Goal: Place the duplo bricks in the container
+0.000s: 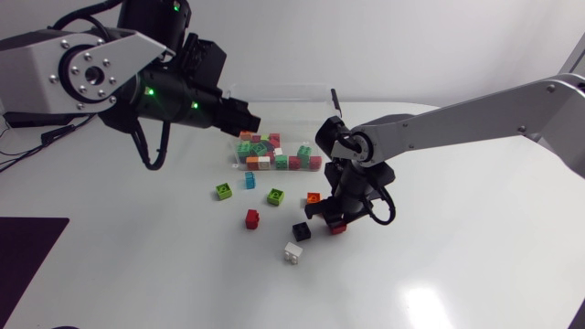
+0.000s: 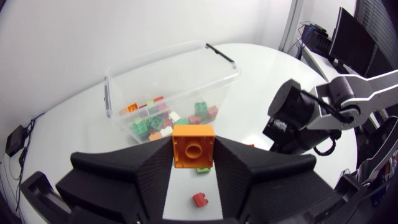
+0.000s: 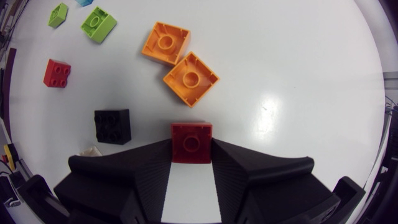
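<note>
An orange duplo brick is being gripped from two sides between the fingers of the left gripper, with its hollow underside facing the wrist camera. It is being held in the air just short of the clear container, which lies ahead of the gripper. A heap of mixed bricks is lying on the container's floor. A red duplo brick is being clasped at both sides by the right gripper, low over the table. Ahead of that gripper, two orange bricks are lying against each other. A black brick is lying just beside the gripper. A small red brick and two green bricks are lying farther off. A white brick is lying near the black one.
</note>
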Action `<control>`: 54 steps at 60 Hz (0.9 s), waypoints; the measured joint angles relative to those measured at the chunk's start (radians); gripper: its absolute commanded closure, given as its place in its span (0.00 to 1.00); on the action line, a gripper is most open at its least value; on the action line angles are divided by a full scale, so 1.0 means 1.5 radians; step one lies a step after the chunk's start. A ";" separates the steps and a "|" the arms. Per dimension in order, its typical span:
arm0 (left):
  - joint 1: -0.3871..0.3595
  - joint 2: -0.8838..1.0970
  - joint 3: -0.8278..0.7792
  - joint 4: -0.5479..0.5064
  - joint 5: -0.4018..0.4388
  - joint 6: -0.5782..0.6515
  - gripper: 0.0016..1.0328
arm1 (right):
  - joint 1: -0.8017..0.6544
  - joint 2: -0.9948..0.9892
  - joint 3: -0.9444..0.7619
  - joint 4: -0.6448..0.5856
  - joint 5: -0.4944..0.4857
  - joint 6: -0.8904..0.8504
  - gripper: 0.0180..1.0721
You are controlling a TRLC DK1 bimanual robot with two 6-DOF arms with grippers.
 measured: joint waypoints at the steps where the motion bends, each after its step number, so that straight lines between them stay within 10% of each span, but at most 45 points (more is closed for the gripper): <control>1: 0.000 0.003 0.005 0.004 0.000 0.000 0.78 | 0.000 -0.002 0.001 -0.007 0.000 -0.003 0.67; 43: 0.071 0.283 0.256 0.134 0.000 -0.025 0.77 | -0.027 -0.117 0.218 -0.100 -0.016 -0.065 0.67; 54: 0.096 0.344 0.320 0.150 -0.004 -0.042 0.29 | -0.031 -0.117 0.257 -0.065 -0.016 -0.070 0.67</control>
